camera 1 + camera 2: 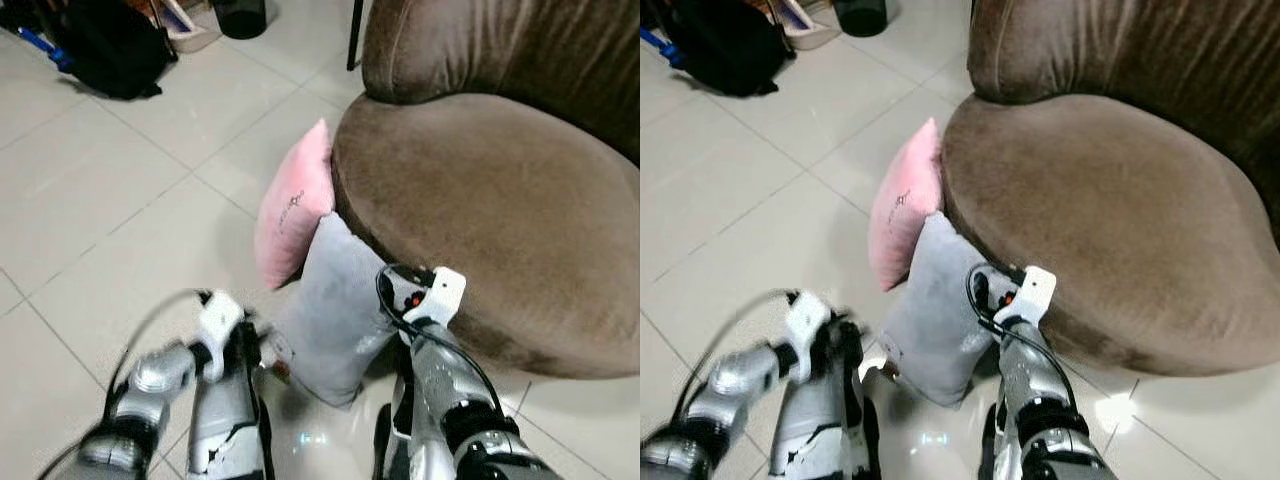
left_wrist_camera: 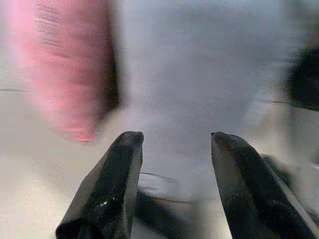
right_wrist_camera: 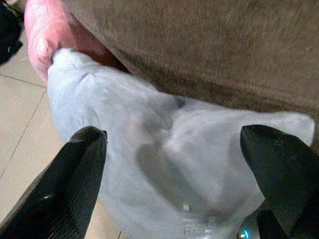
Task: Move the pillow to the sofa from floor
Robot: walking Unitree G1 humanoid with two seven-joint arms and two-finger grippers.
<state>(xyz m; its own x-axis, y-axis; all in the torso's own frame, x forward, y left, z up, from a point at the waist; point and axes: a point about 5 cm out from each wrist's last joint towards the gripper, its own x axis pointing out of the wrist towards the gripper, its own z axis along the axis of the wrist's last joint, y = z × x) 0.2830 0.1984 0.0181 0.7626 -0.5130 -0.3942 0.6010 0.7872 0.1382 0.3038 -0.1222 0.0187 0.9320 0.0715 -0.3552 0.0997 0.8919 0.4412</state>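
Two pillows, grey pillow [image 1: 335,310] and pink pillow [image 1: 292,207], seemingly against sofa [image 1: 500,230], floor [image 1: 120,220]

No readable text, labels or numbers anywhere.

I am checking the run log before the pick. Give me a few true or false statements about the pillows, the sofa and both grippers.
1. The grey pillow leans against the brown sofa. True.
2. The pink pillow lies on the sofa seat. False: it stands on the tiled floor, propped against the sofa's side.
3. The right gripper is open, a finger on either side of the grey pillow. True.
4. The left gripper is shut on the pink pillow. False: its fingers are apart and point at the grey pillow.
5. A black bag sits on the floor away from the sofa. True.
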